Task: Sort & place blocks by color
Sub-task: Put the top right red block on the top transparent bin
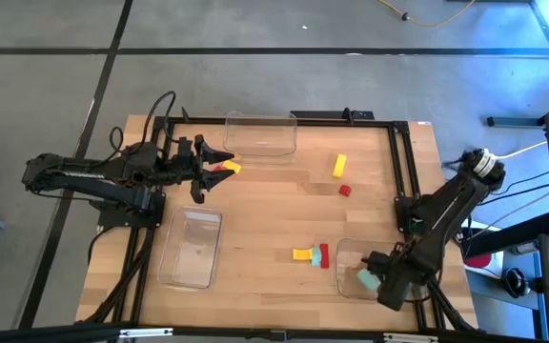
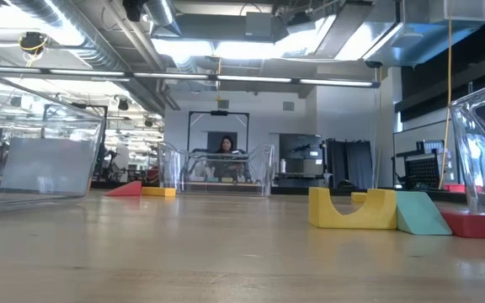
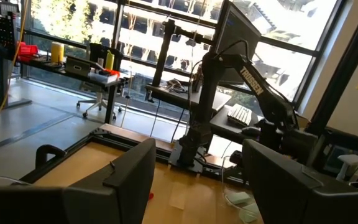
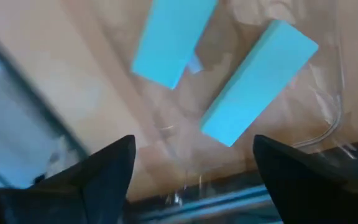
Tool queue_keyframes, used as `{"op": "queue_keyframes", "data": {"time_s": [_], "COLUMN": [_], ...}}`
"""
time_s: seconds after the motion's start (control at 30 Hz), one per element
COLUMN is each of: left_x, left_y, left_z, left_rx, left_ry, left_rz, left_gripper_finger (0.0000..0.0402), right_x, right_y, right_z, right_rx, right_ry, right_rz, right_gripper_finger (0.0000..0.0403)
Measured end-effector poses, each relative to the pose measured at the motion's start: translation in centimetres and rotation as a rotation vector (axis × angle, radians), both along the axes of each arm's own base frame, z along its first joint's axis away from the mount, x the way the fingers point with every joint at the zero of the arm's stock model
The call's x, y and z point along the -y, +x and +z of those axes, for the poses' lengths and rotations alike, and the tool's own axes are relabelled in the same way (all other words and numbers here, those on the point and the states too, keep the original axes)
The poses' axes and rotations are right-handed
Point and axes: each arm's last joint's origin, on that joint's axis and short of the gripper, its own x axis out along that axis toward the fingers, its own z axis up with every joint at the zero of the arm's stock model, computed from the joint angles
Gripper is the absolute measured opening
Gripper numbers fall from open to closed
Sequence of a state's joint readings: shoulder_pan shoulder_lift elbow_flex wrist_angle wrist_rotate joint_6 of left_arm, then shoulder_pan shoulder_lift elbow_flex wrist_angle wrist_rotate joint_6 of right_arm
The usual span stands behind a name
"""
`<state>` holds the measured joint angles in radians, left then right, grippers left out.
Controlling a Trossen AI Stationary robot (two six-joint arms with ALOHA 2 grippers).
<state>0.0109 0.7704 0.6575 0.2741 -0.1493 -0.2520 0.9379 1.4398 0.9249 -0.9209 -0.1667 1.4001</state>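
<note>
My right gripper hangs open over the near-right clear tray. Two mint blocks lie flat on that tray's floor, below and between the fingers, untouched. My left gripper is open and points toward the table's right, raised above a red block and a yellow block on the table. A yellow arch, a mint wedge and a red block sit together near the table's middle. A yellow bar and a red cube lie farther back.
A clear tray stands at the far edge and another at the near left. Black rails frame the table's left and right sides. Bare wood lies between the trays. A person sits in the room beyond the table.
</note>
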Motion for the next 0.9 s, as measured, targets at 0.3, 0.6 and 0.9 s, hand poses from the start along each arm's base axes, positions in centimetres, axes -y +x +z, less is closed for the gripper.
{"op": "queue_keyframes", "data": {"time_s": [0.3, 0.6, 0.9], "left_x": [0.0, 0.0, 0.0], "left_y": [0.0, 0.0, 0.0], "left_z": [0.0, 0.0, 0.1], "left_rx": [0.000, 0.000, 0.008], "left_ry": [0.000, 0.000, -0.008], "left_rz": [0.000, 0.000, 0.005], "left_gripper_finger": [0.0231, 0.0231, 0.0231], "right_x": [5.0, 11.2, 13.1], "right_y": [-0.8, 0.1, 2.8], "right_z": [7.0, 11.3, 12.2], "right_rx": [0.429, 0.965, 1.093], "right_ry": [0.135, -0.088, -0.207], "right_rz": [-0.161, -0.450, -0.425], "right_gripper_finger": [0.0319, 0.0319, 0.0319]}}
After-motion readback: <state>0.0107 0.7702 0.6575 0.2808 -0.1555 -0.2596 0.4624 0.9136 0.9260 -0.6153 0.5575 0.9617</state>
